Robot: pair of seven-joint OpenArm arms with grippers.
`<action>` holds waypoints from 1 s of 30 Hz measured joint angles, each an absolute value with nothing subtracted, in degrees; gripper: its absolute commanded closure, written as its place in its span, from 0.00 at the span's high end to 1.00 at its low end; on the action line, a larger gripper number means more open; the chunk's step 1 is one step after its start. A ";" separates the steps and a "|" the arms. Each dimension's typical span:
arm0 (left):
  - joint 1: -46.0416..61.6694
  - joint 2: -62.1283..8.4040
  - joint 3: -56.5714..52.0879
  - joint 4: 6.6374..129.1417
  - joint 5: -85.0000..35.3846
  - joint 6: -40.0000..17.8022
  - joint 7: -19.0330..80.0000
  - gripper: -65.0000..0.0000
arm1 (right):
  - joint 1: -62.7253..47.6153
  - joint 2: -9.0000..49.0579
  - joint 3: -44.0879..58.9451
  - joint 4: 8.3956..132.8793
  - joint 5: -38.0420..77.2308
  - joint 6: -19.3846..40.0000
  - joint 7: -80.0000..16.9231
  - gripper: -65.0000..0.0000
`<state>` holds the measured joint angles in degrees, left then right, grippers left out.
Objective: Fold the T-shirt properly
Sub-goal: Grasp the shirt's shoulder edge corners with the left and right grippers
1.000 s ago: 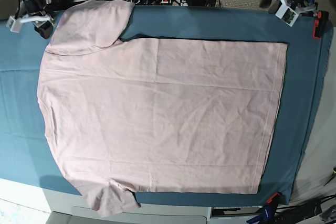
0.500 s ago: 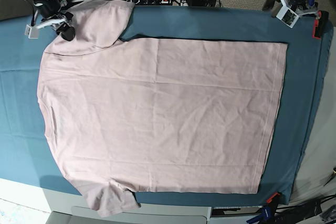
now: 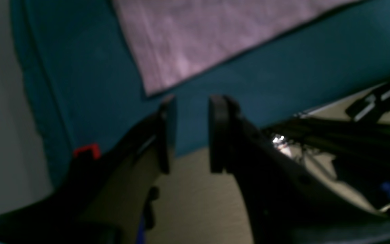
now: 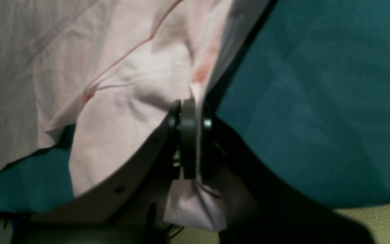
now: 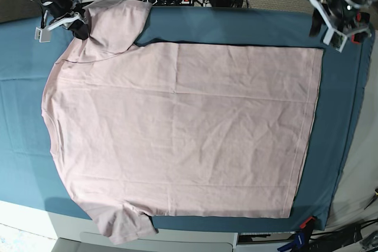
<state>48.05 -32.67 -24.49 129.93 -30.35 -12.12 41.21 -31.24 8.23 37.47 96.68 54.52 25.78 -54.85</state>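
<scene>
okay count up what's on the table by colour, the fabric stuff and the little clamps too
Pink: 1, the T-shirt
Teal: 1, the table cloth
Red clamps: 2, one by the far edge, one at the near corner
Total: 4

One pink T-shirt [image 5: 183,128] lies on one teal cloth [image 5: 236,28], flanked by two grippers: the right [image 4: 190,112] and the left [image 3: 188,132]. Two red clips [image 5: 357,36] show.
</scene>
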 measured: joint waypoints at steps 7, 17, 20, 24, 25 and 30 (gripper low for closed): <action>38.06 -32.47 -24.45 116.29 -33.30 -11.94 44.01 0.27 | -31.24 8.23 37.47 96.64 54.22 27.35 -54.83 0.00; 29.30 -32.40 -24.43 115.11 -17.15 -9.32 47.24 0.27 | -31.27 8.23 37.47 96.62 54.02 27.77 -54.43 0.00; 28.69 -32.45 -24.43 115.11 -10.55 -5.65 48.03 0.27 | -31.27 8.23 37.47 96.62 53.95 27.77 -54.39 0.00; 28.84 -32.40 -24.45 115.11 -13.65 -5.37 48.01 0.27 | -31.27 8.21 37.47 96.62 53.91 27.79 -54.15 0.00; 28.82 -32.40 -24.45 115.11 -15.94 -5.39 48.10 0.27 | -31.27 8.21 37.47 96.62 53.91 27.79 -54.15 0.00; 28.56 -32.32 -24.45 114.28 -26.81 -7.07 49.47 0.27 | -31.27 8.21 37.47 96.57 53.91 27.94 -54.11 0.00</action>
<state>28.56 -32.32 -24.45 114.28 -26.81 -7.07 49.47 -31.27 8.21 37.47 96.57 53.91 27.94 -54.11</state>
